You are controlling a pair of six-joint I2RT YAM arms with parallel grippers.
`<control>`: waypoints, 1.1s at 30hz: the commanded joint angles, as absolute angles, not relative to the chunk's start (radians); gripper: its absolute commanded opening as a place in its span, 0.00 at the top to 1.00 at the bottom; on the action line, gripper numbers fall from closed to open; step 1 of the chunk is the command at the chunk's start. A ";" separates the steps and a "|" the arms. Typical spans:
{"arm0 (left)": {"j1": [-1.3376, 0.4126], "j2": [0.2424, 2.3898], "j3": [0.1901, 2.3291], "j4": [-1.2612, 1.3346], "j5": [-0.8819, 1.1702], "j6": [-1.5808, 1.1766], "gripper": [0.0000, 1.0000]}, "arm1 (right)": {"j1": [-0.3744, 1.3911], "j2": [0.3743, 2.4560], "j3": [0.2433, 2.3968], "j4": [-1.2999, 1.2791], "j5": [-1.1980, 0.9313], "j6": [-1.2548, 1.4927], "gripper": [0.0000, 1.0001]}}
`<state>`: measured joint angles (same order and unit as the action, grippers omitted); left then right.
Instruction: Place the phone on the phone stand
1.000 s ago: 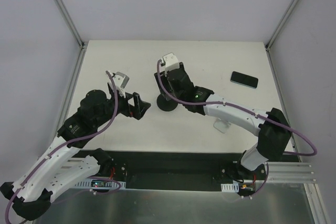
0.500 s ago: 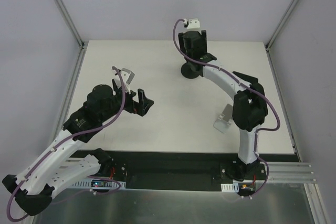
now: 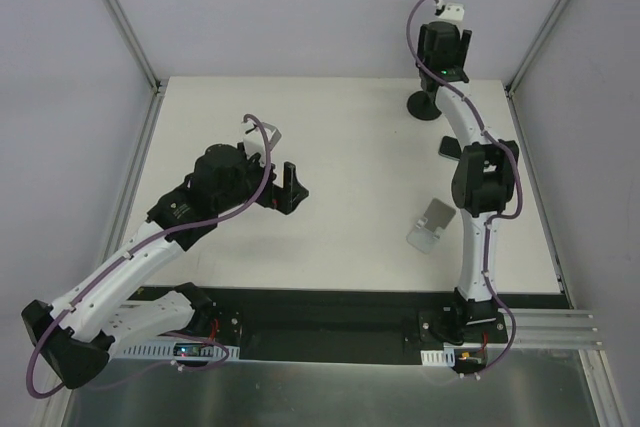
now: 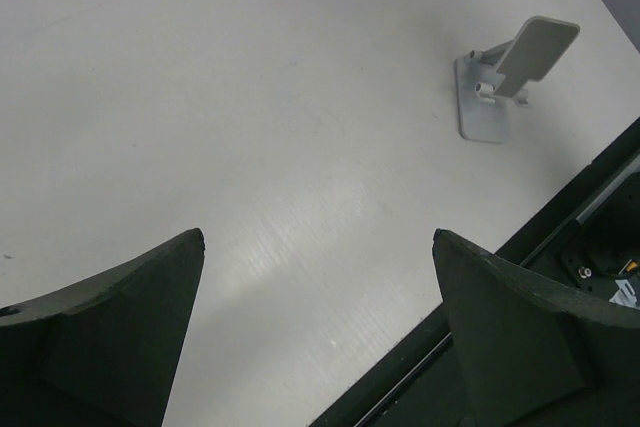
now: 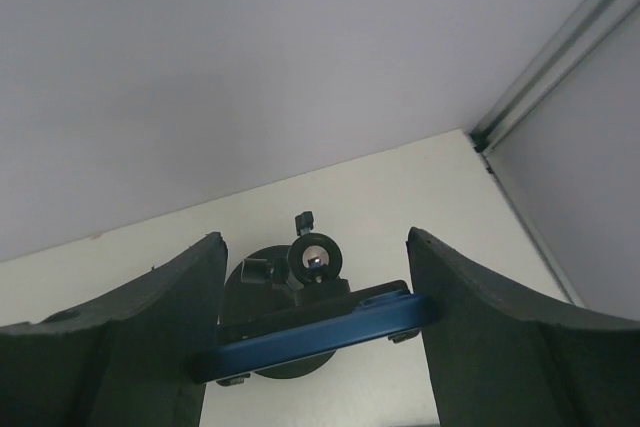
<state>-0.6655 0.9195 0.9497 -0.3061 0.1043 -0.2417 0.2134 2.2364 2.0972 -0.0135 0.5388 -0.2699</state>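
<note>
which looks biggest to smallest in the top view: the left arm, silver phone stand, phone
left arm, silver phone stand, then phone, though the right arm hides part of it.

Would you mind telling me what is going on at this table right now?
The right gripper is closed on a black round-based stand, by its blue-edged top, at the table's far right corner. The phone lies flat just nearer, partly hidden by that arm, with nothing holding it. A silver phone stand sits empty nearer the arm bases. The left gripper hangs open, holding nothing. The phone is not yet on a stand.
</note>
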 commanded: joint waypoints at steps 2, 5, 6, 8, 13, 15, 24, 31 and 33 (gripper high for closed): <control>-0.650 0.963 0.999 -0.252 0.184 -0.222 0.05 | 0.126 2.287 2.278 -0.054 0.636 -0.267 0.99; -0.646 0.976 1.003 -0.250 0.207 -0.222 0.05 | 0.084 2.295 2.293 -0.078 0.675 -0.229 0.99; -0.647 0.979 1.006 -0.250 0.210 -0.222 0.05 | 0.075 2.298 2.293 -0.080 0.684 -0.218 0.99; -0.646 0.986 1.008 -0.249 0.210 -0.221 0.05 | 0.052 2.307 2.307 -0.083 0.699 -0.221 0.99; -0.640 0.992 1.006 -0.245 0.213 -0.225 0.05 | 0.026 2.359 2.376 -0.107 0.738 -0.226 0.99; -0.635 0.994 1.009 -0.244 0.213 -0.227 0.05 | 0.021 2.364 2.379 -0.110 0.758 -0.215 0.99; -0.620 0.980 1.003 -0.245 0.242 -0.262 0.05 | 0.003 2.342 2.333 -0.186 0.689 0.033 0.99; -0.618 0.953 0.997 -0.245 0.245 -0.285 0.05 | -0.029 2.342 2.299 -0.195 0.620 0.163 0.99; -0.618 0.948 0.996 -0.245 0.245 -0.287 0.05 | -0.028 2.342 2.295 -0.198 0.627 0.144 0.99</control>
